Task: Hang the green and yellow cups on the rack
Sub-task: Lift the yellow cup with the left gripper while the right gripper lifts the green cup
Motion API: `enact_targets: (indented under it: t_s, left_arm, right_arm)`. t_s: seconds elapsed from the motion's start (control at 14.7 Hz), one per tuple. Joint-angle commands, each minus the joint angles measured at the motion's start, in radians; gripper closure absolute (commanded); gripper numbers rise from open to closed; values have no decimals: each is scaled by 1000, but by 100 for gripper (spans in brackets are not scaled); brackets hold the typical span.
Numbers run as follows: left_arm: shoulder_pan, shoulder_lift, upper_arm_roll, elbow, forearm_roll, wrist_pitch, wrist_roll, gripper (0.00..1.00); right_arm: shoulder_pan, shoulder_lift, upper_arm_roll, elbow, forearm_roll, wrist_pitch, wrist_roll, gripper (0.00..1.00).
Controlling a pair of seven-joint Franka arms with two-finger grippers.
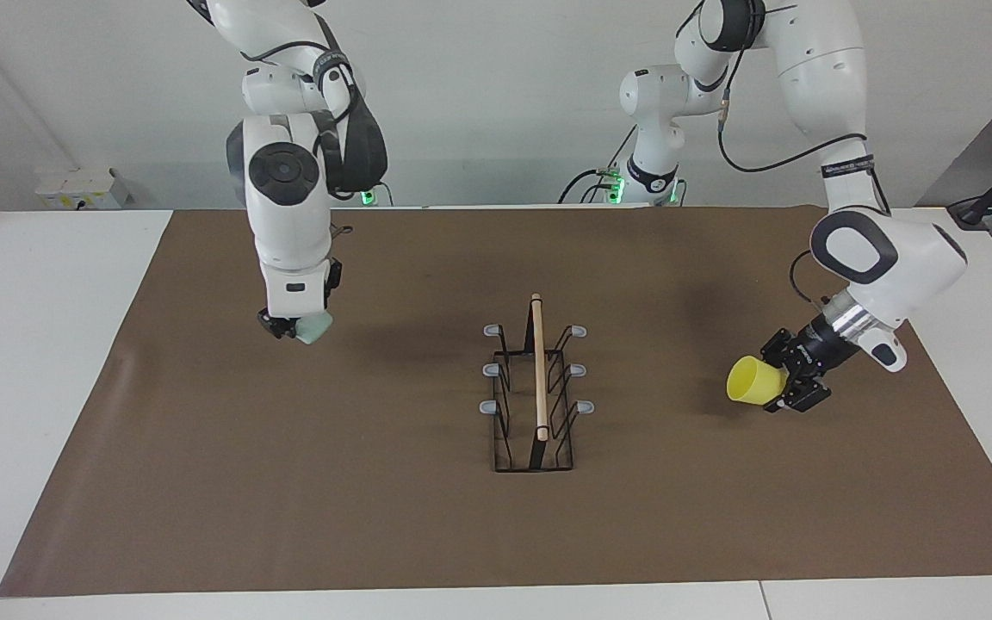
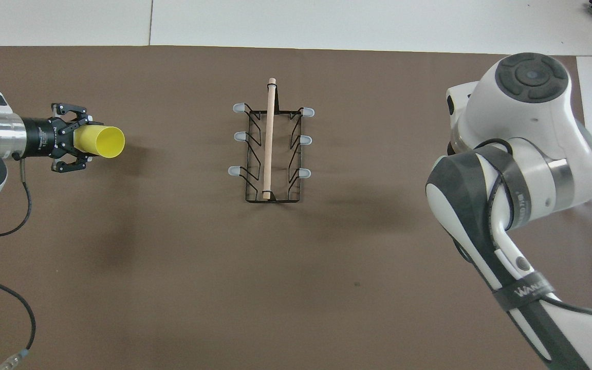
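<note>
The left gripper (image 1: 784, 379) is pinching the yellow cup (image 1: 750, 381) above the brown mat (image 1: 375, 517), mouth pointing toward the rack (image 1: 536, 387). The right gripper (image 1: 294, 327) is gripping the green cup (image 1: 315, 327) from above at the right arm's end (its wrist is hiding the cup in the overhead view). The rack is standing empty between them. A cup arriving off-line is risking to push the light rack or slip from the fingers.
</note>
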Motion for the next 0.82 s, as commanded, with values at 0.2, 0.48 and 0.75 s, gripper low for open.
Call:
enact_targets:
  t_s: [0.2,0.48,0.75]
  left_arm:
    - [-79,-183,12,-50,292,-68,-40,100]
    - [-237,-208,12,-41,551,-94,-181,100]
    - [-406,-206,12,-44,781,-59,-400,100]
  right_arm:
    - [-33,-59,9,-54,331,115,-28,100]
    - [-59,-123,7,-165,673,240,-106,100]
    - [-53,-145,9,-231,879,356,-191,100]
